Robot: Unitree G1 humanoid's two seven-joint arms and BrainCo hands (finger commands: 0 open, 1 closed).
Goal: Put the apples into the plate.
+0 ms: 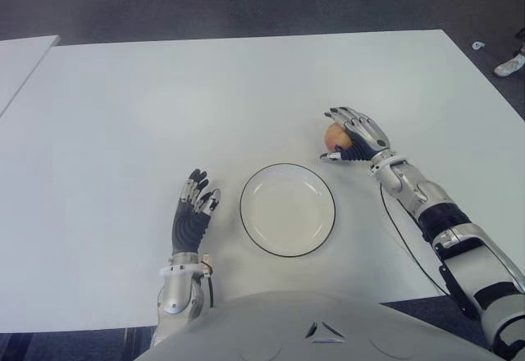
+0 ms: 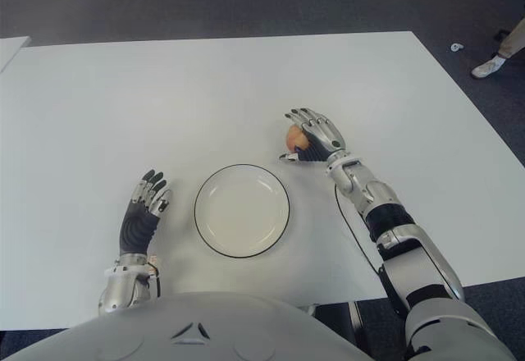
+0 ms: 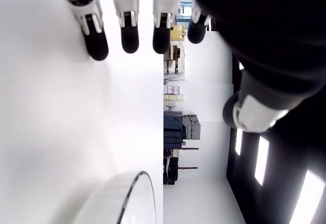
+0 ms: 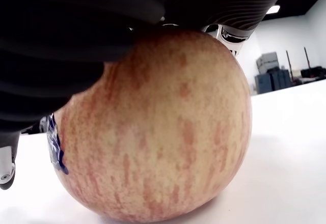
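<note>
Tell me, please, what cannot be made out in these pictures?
- Eye views: the right hand covers part of the apple.
- Right wrist view: dark fingers hide the apple's top, so a firm grip is unclear.
- Left wrist view: the plate is cut by the picture's edge.

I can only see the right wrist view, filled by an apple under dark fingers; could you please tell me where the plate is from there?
Observer: The plate is empty, on the table, nearer the robot than the apple and slightly toward its left.
Operator: Thank you. Is the apple lifted?
Observer: It appears to sit on the table, with the right hand curled over it.
Operator: And the other hand?
Observer: The left hand shows left of the plate, fingers extended, holding nothing.
</note>
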